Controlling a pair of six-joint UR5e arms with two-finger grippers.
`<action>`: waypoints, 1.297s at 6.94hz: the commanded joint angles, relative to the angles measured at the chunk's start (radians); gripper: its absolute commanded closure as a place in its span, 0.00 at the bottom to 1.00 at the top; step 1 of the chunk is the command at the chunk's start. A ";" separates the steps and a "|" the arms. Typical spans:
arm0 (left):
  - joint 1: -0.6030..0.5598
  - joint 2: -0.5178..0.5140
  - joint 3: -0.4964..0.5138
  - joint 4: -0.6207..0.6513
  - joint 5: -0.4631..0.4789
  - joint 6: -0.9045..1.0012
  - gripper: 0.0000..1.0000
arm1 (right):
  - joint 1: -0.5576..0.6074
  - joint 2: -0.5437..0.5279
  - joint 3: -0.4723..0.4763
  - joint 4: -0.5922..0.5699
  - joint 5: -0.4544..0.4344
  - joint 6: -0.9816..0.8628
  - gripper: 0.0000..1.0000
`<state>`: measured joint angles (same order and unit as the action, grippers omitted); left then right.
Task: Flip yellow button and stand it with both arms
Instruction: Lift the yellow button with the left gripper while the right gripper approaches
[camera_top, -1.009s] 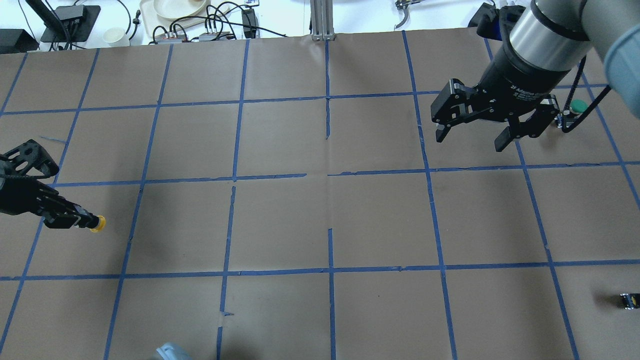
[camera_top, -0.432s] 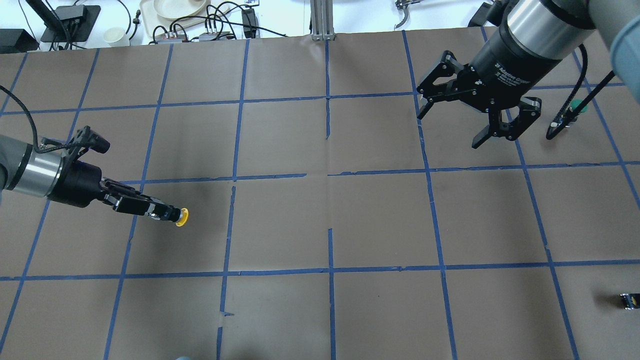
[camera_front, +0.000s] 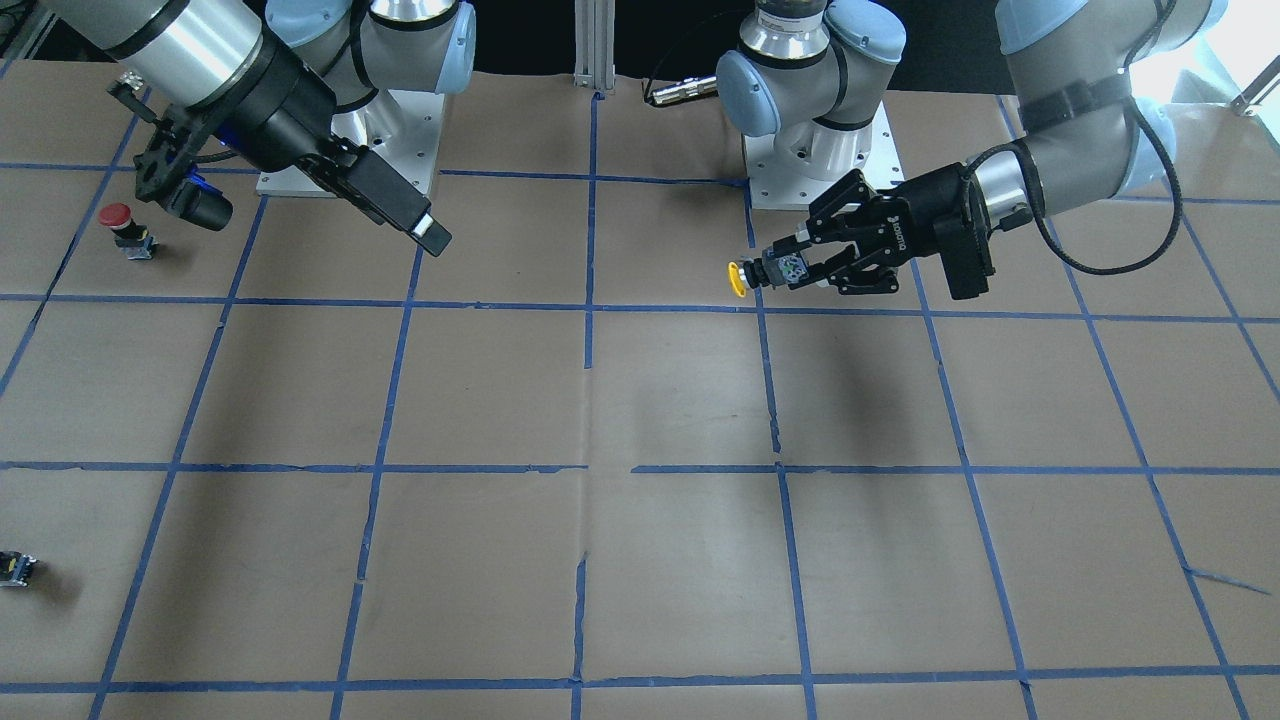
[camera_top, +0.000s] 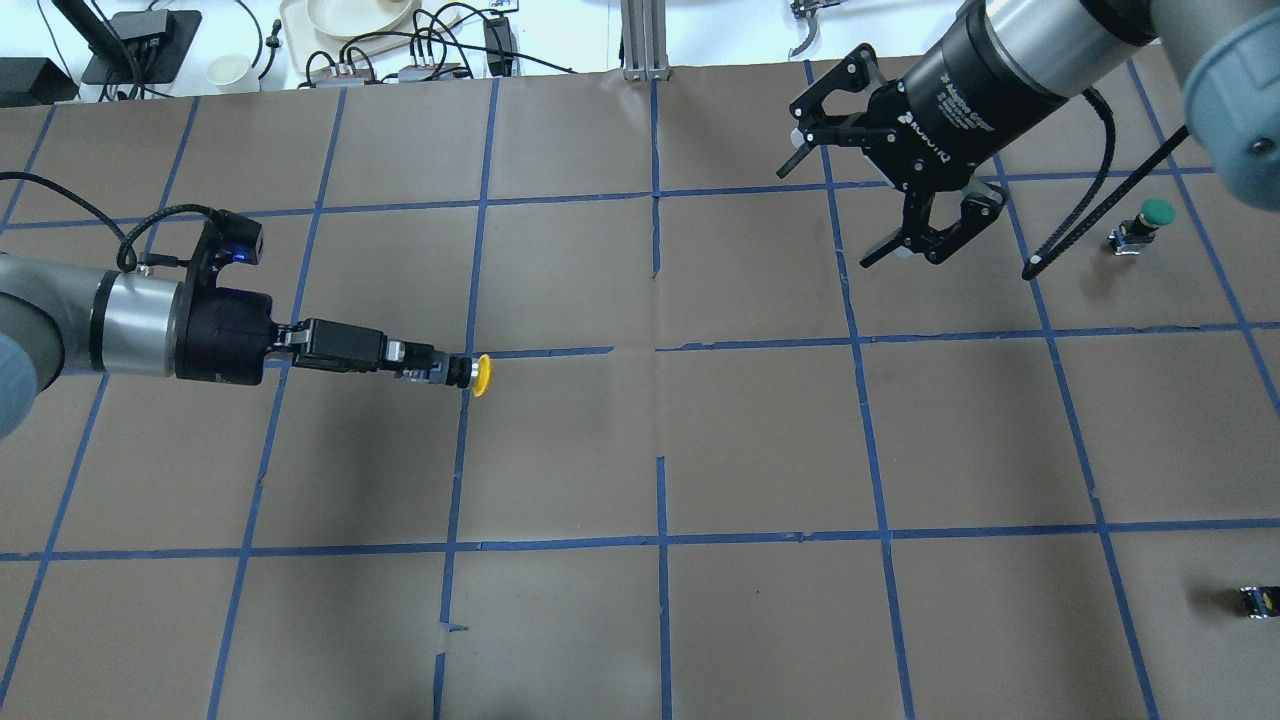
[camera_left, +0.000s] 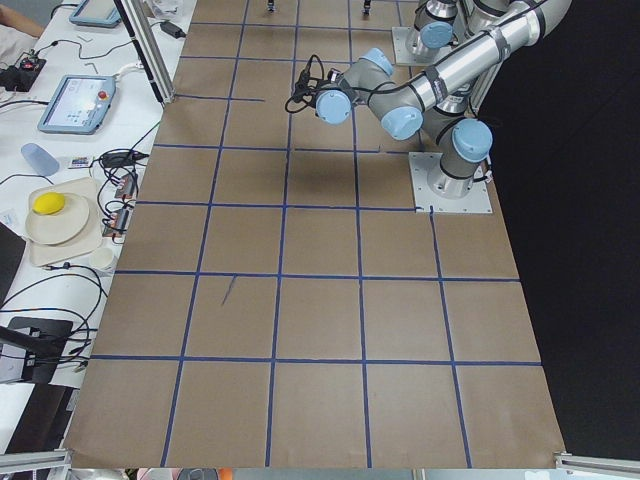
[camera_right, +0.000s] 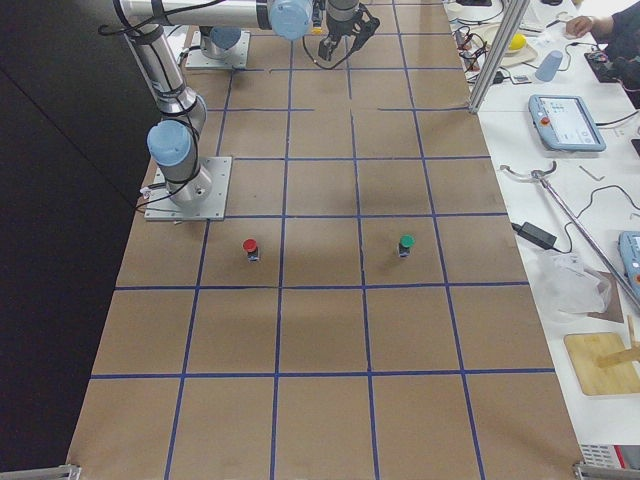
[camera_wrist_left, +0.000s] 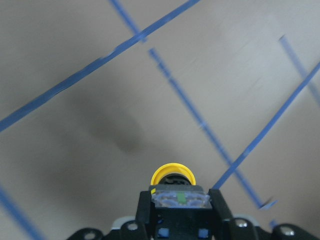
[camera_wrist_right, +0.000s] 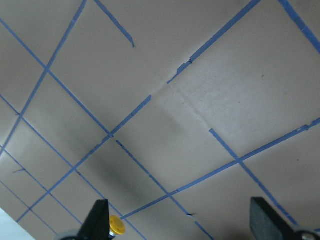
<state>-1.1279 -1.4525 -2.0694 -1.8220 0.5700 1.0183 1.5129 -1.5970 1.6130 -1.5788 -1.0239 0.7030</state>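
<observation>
The yellow button (camera_top: 481, 375) is held sideways above the table, its yellow cap pointing toward the table's middle. My left gripper (camera_top: 440, 370) is shut on its grey base and black body. It also shows in the front view (camera_front: 737, 279) and in the left wrist view (camera_wrist_left: 172, 175), ahead of the closed fingers (camera_wrist_left: 220, 210). My right gripper (camera_top: 825, 217) is open and empty, high over the far right part of the table, well apart from the button. The right wrist view shows the yellow cap (camera_wrist_right: 116, 225) beside one finger (camera_wrist_right: 100, 220).
A green-capped button (camera_top: 1150, 220) stands at the far right. A red-capped button (camera_front: 118, 225) stands near my right arm's base. Its dark body shows at the near right edge of the top view, its cap out of view. Brown paper with blue tape lines (camera_top: 660, 450) covers the table.
My left gripper has carried the yellow button from the far left edge toward the middle. My right gripper has swung left and away, turning as it went, and stays open.
</observation>
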 joint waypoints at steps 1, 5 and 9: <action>-0.108 0.044 0.003 -0.135 -0.305 -0.078 0.81 | 0.003 0.025 0.007 -0.052 0.094 0.142 0.00; -0.277 0.050 0.003 -0.137 -0.692 -0.207 0.84 | 0.029 -0.009 0.018 -0.049 0.200 0.343 0.00; -0.311 0.040 0.002 -0.135 -0.736 -0.204 0.84 | 0.095 -0.021 0.007 -0.075 0.232 0.443 0.00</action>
<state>-1.4372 -1.4101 -2.0672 -1.9585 -0.1637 0.8140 1.6008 -1.6138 1.6237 -1.6478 -0.8034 1.1342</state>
